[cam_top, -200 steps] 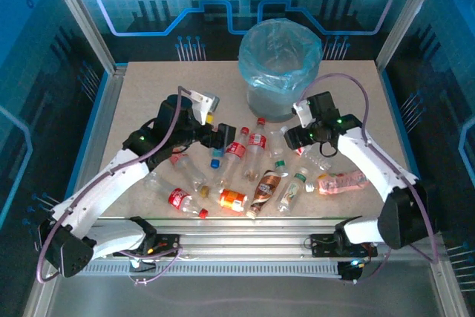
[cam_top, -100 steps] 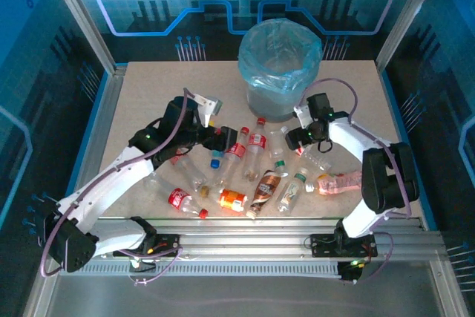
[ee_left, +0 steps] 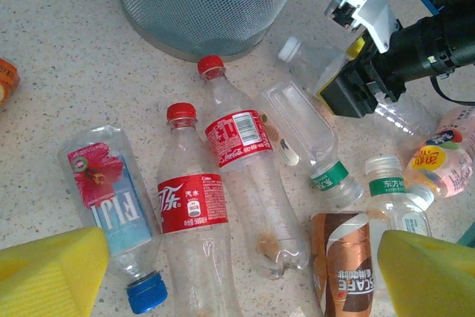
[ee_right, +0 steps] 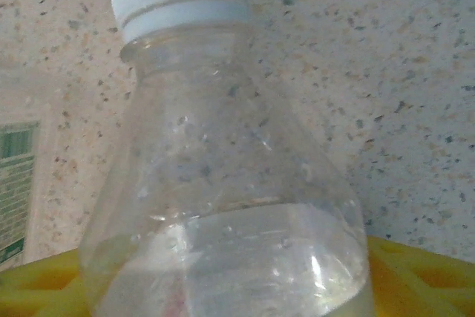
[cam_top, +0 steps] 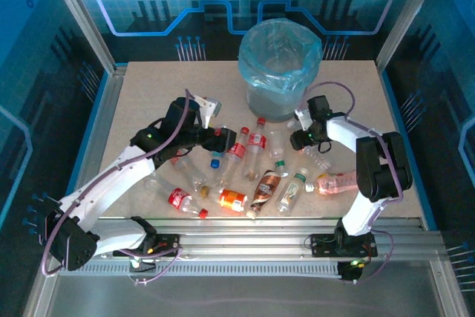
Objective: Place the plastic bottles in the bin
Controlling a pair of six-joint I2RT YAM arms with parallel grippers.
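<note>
Clear white-capped plastic bottle (ee_right: 223, 183) on speckled beige table (ee_right: 393, 72)

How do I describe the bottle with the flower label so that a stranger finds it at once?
Start at the big round bin; bottles lie on the table before it. Next to the two red-labelled bottles lies the flower bottle. It alone has a pink flower label and a blue cap pointing away from the bin.

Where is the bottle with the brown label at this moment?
In the top view, the brown-label bottle lies near the front edge of the table, between the orange-label bottle on its left and a white-capped bottle on its right.
</note>
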